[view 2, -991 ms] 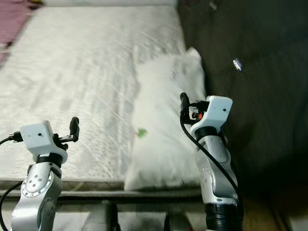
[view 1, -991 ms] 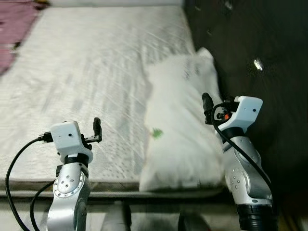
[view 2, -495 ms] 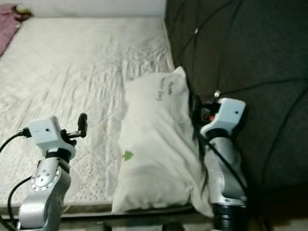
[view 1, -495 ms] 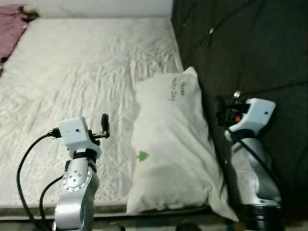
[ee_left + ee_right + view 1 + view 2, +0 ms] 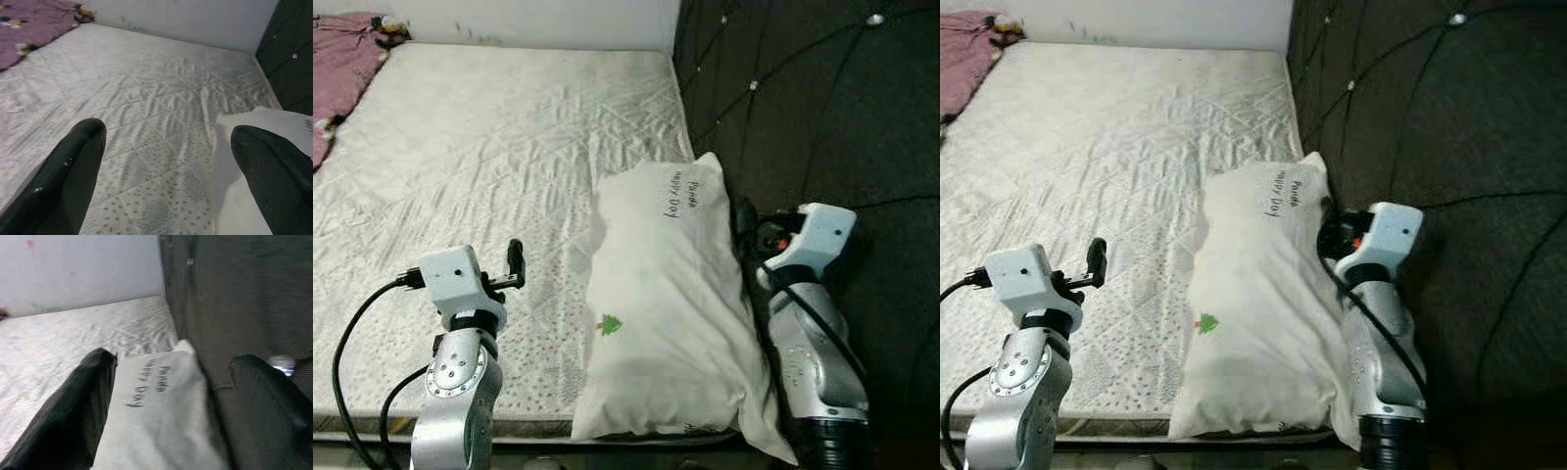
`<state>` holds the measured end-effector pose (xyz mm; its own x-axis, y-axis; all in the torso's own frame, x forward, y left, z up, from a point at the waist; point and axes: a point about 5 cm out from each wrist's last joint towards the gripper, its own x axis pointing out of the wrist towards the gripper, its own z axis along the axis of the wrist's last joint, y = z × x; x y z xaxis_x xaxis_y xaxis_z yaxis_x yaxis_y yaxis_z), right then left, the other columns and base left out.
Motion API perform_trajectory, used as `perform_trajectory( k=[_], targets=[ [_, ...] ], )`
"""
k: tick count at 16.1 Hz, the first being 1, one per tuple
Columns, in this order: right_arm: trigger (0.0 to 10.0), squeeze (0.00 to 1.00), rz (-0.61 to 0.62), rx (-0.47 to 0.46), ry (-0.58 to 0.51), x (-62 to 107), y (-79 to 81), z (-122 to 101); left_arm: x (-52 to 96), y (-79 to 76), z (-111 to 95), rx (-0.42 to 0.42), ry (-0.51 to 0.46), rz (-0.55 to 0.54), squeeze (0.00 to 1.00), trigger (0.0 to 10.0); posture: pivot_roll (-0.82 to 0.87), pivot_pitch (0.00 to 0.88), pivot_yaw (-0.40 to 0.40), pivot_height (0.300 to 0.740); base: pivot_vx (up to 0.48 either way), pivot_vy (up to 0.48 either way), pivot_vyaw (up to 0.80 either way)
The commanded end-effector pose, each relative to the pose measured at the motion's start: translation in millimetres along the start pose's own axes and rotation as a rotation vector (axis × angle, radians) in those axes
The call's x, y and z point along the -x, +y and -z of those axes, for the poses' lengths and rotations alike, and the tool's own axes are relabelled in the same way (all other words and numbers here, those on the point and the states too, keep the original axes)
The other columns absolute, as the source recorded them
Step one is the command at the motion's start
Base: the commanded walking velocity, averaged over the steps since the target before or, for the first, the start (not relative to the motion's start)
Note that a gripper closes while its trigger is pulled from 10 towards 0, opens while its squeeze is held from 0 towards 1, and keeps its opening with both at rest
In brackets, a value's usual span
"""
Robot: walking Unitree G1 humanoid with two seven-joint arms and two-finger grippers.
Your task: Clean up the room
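A white pillow (image 5: 661, 313) with a small green tree and dark lettering lies along the right side of the white quilted mattress (image 5: 489, 147), against the dark headboard (image 5: 822, 108). My left gripper (image 5: 514, 259) hovers over the mattress just left of the pillow. In the left wrist view it (image 5: 166, 171) is open, with bare sheet between its fingers. My right gripper (image 5: 742, 217) sits at the pillow's right edge, by the headboard. It (image 5: 171, 406) is open, and the lettered end of the pillow (image 5: 156, 396) lies ahead of it.
A purple blanket (image 5: 337, 49) with a printed pattern on it lies at the mattress's far left corner. A pale wall (image 5: 558, 20) runs behind the bed. The tufted headboard rises close on the right. The mattress's front edge (image 5: 529, 426) is just below my arms.
The whole picture has shifted and sharpened, so the camera moved; more of the headboard is in view. The pillow lies as before, and both arms keep much the same raised pose.
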<state>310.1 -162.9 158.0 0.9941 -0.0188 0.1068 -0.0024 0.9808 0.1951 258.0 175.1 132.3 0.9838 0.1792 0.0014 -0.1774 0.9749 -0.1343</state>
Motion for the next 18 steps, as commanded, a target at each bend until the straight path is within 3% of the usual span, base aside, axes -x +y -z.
perform_trajectory(
  k=[1,4,10,18],
  targets=[
    [10.0,0.0,-0.001,0.008,0.0,1.2,0.2,-0.8,0.6,0.4,0.6,0.0,0.006,0.002,0.0,10.0,0.03,0.123,0.003,0.74,0.0,0.304,-0.59],
    [10.0,0.0,-0.004,0.009,0.0,-0.2,-0.2,-0.6,-1.3,0.6,-0.1,0.001,0.004,0.007,0.0,10.0,0.03,0.117,0.0,0.74,0.0,0.346,-0.57],
    [10.0,0.0,-0.008,0.014,0.019,-0.3,0.1,3.1,-1.4,0.2,0.2,-0.003,0.003,0.004,0.0,10.0,0.03,0.115,-0.002,0.74,0.0,0.388,0.0],
    [10.0,0.0,-0.009,0.017,0.019,-2.9,0.8,3.2,-2.3,0.3,0.6,-0.002,0.008,-0.002,0.0,10.0,0.03,0.121,-0.003,0.74,0.0,0.398,-0.5]
  ],
)
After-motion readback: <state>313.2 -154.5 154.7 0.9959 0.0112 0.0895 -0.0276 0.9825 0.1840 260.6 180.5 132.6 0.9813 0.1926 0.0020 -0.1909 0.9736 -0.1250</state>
